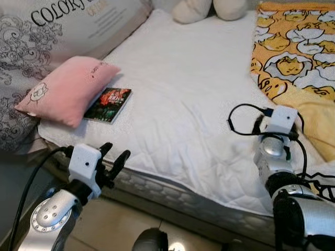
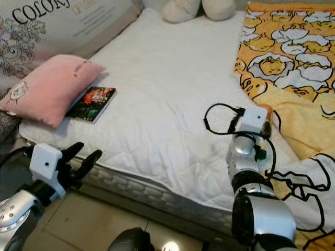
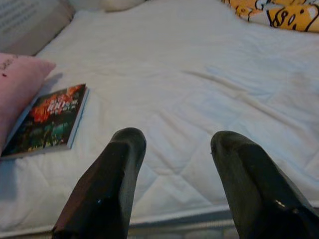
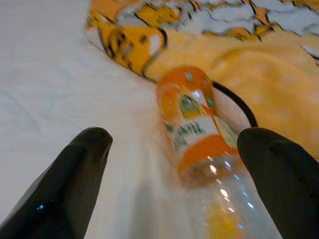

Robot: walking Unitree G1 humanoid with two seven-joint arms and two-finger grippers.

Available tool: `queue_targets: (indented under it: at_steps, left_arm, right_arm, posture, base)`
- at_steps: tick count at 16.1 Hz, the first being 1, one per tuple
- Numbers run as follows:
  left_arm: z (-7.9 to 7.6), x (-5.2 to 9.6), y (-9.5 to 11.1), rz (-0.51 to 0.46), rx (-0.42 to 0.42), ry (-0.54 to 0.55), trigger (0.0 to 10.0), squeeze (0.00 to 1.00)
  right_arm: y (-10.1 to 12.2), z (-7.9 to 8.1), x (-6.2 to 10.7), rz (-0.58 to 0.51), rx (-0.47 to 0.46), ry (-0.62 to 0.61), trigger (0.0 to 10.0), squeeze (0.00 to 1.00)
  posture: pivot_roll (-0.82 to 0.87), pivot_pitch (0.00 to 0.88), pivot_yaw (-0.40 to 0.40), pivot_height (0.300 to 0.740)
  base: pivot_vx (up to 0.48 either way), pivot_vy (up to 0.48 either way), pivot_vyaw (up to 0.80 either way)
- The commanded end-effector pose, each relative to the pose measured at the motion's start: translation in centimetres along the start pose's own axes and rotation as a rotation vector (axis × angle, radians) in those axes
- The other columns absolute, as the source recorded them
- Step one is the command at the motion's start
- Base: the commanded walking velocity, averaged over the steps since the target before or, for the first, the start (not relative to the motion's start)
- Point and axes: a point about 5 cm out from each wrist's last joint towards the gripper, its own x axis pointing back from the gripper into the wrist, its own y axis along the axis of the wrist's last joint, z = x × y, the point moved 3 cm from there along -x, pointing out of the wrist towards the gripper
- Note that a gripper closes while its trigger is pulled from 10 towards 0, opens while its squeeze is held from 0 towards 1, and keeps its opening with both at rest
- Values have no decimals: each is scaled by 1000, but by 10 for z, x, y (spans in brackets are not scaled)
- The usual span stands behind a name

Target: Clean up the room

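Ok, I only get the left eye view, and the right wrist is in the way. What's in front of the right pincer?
Observer: A bottle with an orange label, lying on its side on the white sheet.
Operator: Is the pincer holding it?
Observer: No. The right pincer is open, one finger on each side of the bottle, neither touching it.
Operator: What's next to it?
Observer: The yellow blanket, right behind the bottle's far end.
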Motion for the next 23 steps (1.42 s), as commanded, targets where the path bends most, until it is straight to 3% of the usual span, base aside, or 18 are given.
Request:
queue_targets:
  at_steps: [1, 4, 7, 9, 10, 19, 20, 23]
  left_arm:
    - [4, 3, 5, 2, -14, 7, 10000, 0]
    - [3, 1, 6, 6, -6, 13, 10000, 0]
    - [-2, -1, 4, 9, 9, 5, 10000, 0]
    - [-4, -5, 5, 10, 15, -1, 10000, 0]
    - [-4, -6, 5, 10, 15, -1, 10000, 0]
    - [-3, -12, 8, -2, 23, 10, 10000, 0]
    - [-3, -12, 8, 0, 23, 10, 10000, 0]
    - [-4, -15, 8, 0, 23, 8, 10000, 0]
  right_arm:
    - [1, -6, -2, 16, 10, -50, 10000, 0]
    - [-6, -30, -6, 36, 71, -145, 10000, 0]
    - [-28, -42, -3, 145, 33, -140, 10000, 0]
    - [-48, -32, 2, 260, -35, -24, 10000, 0]
    - [-52, -29, 3, 279, -24, 8, 10000, 0]
    - [-55, -14, 7, 299, 14, 110, 10000, 0]
    - [-55, -13, 7, 296, 7, 112, 0, 0]
    - [-52, -10, 7, 273, 2, 126, 0, 0]
  posture:
    - [275, 80, 171, 702]
    - [260, 87, 161, 702]
    - [249, 90, 155, 702]
    - [245, 93, 153, 702]
    - [243, 93, 152, 702]
    - [242, 88, 146, 702]
    - [240, 86, 147, 702]
    - [231, 81, 145, 702]
  base:
    - [0, 0, 0]
    - [0, 0, 0]
    - [0, 0, 0]
    - [0, 0, 0]
    - [0, 0, 0]
    - [0, 0, 0]
    - [0, 0, 0]
    - [0, 0, 0]
